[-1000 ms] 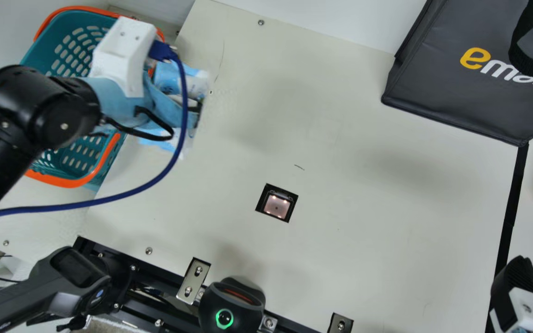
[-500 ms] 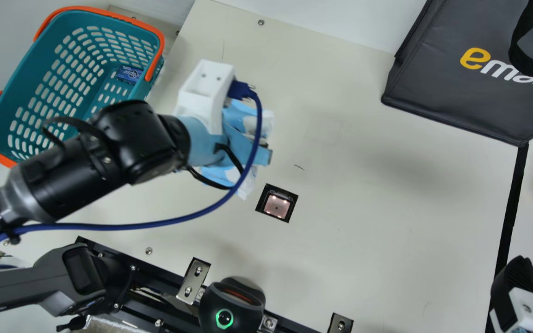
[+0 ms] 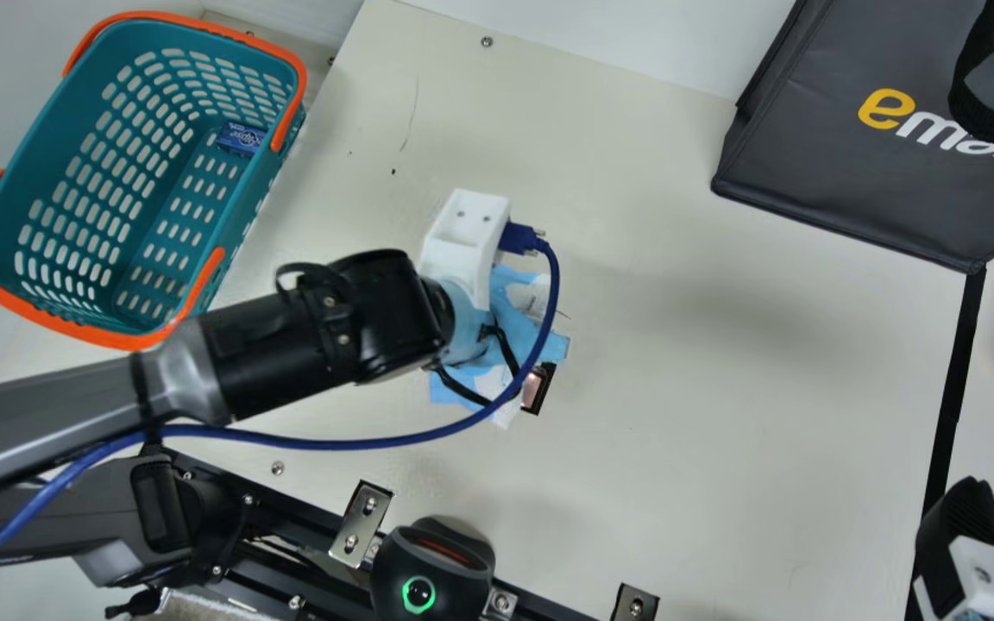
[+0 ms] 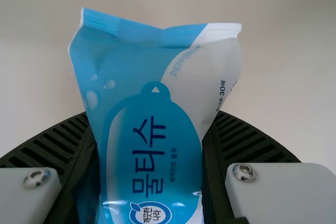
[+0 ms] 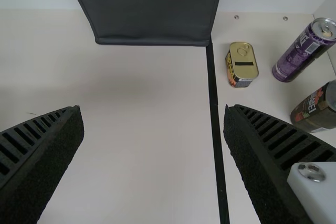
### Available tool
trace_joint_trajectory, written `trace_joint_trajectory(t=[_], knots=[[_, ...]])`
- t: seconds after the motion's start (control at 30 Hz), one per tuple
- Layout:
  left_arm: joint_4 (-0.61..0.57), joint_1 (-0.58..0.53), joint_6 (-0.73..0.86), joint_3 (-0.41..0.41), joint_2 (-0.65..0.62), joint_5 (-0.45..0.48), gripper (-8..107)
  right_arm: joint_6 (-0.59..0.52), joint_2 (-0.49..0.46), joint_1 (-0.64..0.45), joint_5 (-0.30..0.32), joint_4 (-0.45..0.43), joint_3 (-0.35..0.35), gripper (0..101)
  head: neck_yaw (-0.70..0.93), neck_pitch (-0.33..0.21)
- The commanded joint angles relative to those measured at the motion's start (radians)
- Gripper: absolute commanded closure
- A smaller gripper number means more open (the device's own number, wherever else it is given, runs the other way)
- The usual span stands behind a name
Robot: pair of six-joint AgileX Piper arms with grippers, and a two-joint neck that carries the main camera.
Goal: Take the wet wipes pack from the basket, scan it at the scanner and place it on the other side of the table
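Clamping the wet wipes pack (image 4: 152, 156) between its two fingers, the left gripper (image 4: 149, 121) is holding it by its sides, with one crimped end sticking out past the tips. In the main view, the pack is hanging right by the square lit scanner (image 3: 535, 390) in the table, partly covering it; whether it is touching the surface I cannot tell. The step in hand is looking like the scan, and the printed front is facing the wrist camera, so the code is probably sitting on another face, perhaps the back. Doing this well is meaning centring that face over the glass, keeping it flat and slightly raised, and tilting gently if no read is coming. The soft film is likely creasing under a hard squeeze, so a firm but moderate grip is serving best. The right gripper (image 5: 152, 114) is waiting with its fingers apart, near the black strip (image 5: 214, 103), beyond which the pack is probably going next.
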Motion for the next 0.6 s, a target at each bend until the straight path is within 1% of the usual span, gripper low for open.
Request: trace_joint_trajectory(t=[0.0, 0.37, 0.57], knots=[[-0.008, -0.005, -0.004, 0.005, 0.018, -0.016, 107, 0.000, 0.000, 0.000, 0.000, 0.000, 0.000, 6, 0.002, -0.029], [-0.026, -0.031, -0.020, 0.034, 0.101, -0.087, 106, 0.000, 0.000, 0.000, 0.000, 0.000, 0.000, 6, 0.002, -0.029], [-0.030, -0.042, -0.023, 0.040, 0.130, -0.104, 86, 0.000, 0.000, 0.000, 0.000, 0.000, 0.000, 6, 0.002, -0.029]])
